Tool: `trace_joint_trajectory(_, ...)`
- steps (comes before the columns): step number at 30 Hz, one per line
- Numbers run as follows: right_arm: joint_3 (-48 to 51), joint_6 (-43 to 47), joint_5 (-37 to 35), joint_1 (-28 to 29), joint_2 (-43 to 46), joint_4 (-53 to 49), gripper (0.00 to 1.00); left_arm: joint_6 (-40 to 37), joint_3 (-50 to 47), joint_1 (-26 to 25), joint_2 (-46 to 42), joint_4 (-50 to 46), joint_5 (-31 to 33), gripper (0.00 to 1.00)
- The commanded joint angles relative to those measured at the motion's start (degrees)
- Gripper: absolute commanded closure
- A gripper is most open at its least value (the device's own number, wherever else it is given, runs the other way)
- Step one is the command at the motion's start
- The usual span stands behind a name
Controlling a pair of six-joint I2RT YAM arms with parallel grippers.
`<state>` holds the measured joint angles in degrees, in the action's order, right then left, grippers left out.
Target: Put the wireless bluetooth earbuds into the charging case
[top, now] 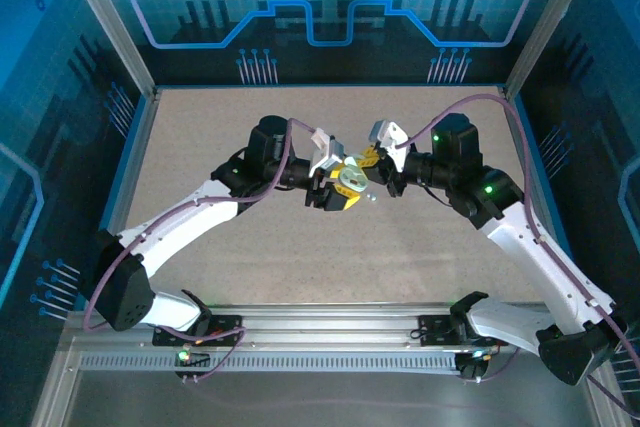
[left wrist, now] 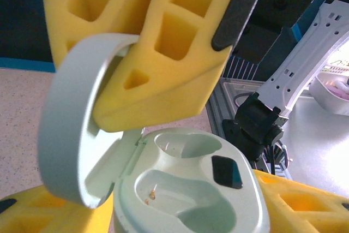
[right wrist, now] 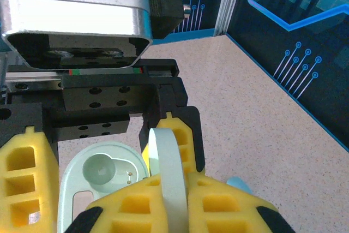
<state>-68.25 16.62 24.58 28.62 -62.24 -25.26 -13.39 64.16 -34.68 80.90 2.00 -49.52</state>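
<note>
Since the case point(left wrist: 191, 189) is held by the right gripper with its lid point(left wrist: 68, 135) swung open, the step in hand is judged to be the holding-open that must come before any earbud is seated. The case body is between the still closing yellow foam fingers of the left gripper point(top: 340, 187). The rim of the lid is pinched by the right gripper point(right wrist: 177, 189), with foam touching it on both faces. The two wells point(left wrist: 188, 144) are seen bare, so nothing is seated yet. One pale blue earbud point(right wrist: 239, 185) is glimpsed on the table point(right wrist: 262, 113) just beside the right fingers, half hidden by the foam.

To do this well, the lid should be pushed no further than its hinge allows, and the case should be held steady with the wells turned upward. The lid is best let go gently, so that it is not snapped shut when the right fingers are drawn away. The earbud is tiny and glossy, so a slip is likely. It should be nipped by the very fingertips and lowered squarely into the matching well.
</note>
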Motion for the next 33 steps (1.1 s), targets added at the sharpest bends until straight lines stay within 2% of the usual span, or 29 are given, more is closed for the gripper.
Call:
trace_joint_trajectory(1,0.65,1.17,-1.07,1.06,1.07,1.28,0.92,0.88,1.14,-0.39,0.64,0.77,0.78,0.40)
trace_joint_trajectory(14,1.23,2.23,-2.95,1.74,1.42,1.36,0.92,1.00,0.87,-0.42,0.37,1.38,0.65,0.49)
trace_joint_trajectory(20,1.28,2.41,-3.13,1.70,1.59,1.35,0.91,0.91,0.88,-0.44,0.33,1.43,0.57,0.48)
trace_joint_trajectory(27,1.36,2.09,-2.61,1.72,1.77,1.74,0.90,0.75,0.68,-0.44,0.38,1.43,0.38,0.63)
trace_joint_trajectory(33,1.28,1.49,-3.36,1.70,1.81,1.65,0.80,0.37,0.18,-0.39,0.21,1.91,0.65,0.69)
